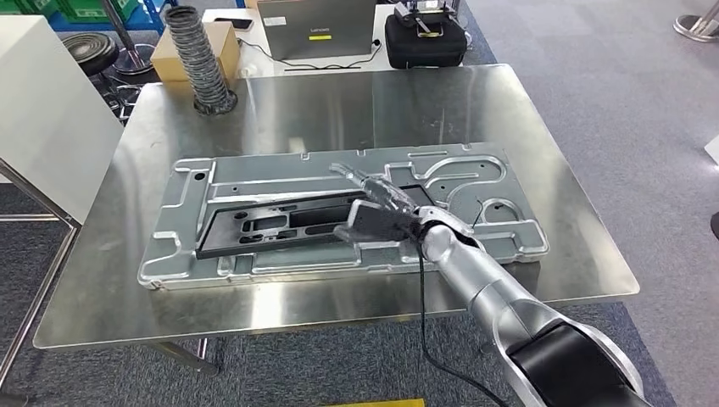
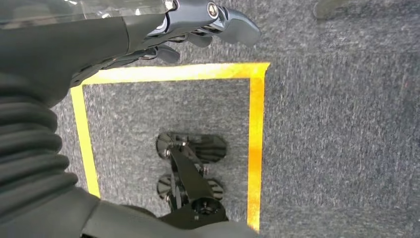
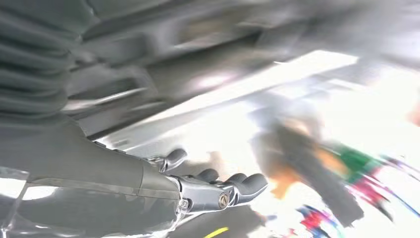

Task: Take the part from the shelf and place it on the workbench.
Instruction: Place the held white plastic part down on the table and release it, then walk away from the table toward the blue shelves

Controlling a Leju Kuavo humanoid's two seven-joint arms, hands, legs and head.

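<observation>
The black slotted part [image 1: 280, 227] lies on a large stamped metal panel [image 1: 475, 237] on the steel bench [image 1: 339, 102]. The right hand [image 1: 381, 208] hovers over the part's right end, fingers spread, holding nothing. The left hand [image 2: 198, 27] hangs over the floor, fingers loosely extended and empty. If the right hand lifts carelessly, a finger could snag a slot and drag the part askew. Whether fingertips touch the part is unclear; the right wrist view is blurred.

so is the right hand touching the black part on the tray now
Cannot tell. In the head view the right hand overlaps the end of the black part lying on the grey tray, but neither contact nor a gap shows plainly. The right wrist view is blurred.
</observation>
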